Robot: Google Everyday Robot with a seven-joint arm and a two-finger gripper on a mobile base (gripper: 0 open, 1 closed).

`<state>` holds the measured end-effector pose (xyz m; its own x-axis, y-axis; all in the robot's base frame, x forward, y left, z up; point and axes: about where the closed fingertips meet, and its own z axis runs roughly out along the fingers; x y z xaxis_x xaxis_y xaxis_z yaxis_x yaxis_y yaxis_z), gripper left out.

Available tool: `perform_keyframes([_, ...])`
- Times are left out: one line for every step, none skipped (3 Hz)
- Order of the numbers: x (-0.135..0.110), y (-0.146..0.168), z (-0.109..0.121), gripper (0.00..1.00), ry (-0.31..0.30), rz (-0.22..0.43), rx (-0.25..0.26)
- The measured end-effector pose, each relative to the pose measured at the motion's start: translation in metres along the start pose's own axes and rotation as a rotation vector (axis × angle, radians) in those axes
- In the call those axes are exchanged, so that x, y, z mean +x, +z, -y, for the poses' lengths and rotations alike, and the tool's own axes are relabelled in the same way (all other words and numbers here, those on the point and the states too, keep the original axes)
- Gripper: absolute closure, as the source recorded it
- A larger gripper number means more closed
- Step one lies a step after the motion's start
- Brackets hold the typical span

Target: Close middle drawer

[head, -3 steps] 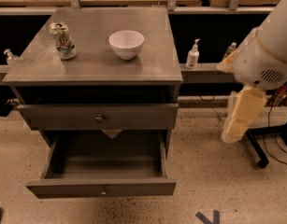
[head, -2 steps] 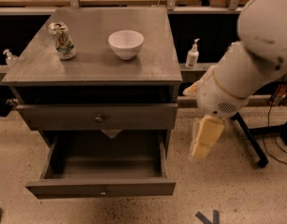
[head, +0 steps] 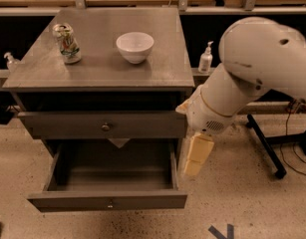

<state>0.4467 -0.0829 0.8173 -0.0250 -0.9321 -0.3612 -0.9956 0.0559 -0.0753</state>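
Observation:
The middle drawer [head: 107,200] has a low, narrow grey-brown face with a small round knob [head: 111,202]. It is pulled far out at the bottom of the cabinet, and its grey box is empty inside. My gripper [head: 192,168] is tan and hangs pointing down from the white arm [head: 252,68]. It sits just to the right of the open drawer's right side wall, at about the height of the drawer's box, apart from the face. Above it, a drawer with a taller face and larger knob [head: 105,127] stands slightly out.
The grey cabinet top [head: 97,68] carries a crushed can [head: 67,44] and a white bowl [head: 135,46]. A pump bottle [head: 206,59] stands on a shelf behind at the right, another bottle [head: 10,61] at the left. A black stand leg [head: 264,143] crosses the floor at the right.
The arm has swung left and down from the right edge of the view. The gripper has come from well right of the cabinet to just beside the open drawer's right side. The drawers have not moved.

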Motion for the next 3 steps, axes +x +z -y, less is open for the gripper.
perform_keyframes([-0.017,0.054,-0.015,0.00,-0.039,0.054,-0.043])
perform_keyframes([-0.026,0.124,-0.042,0.00,-0.096,0.093,-0.063])
perform_keyframes([-0.037,0.139,-0.033,0.00,-0.103,0.129,0.004])
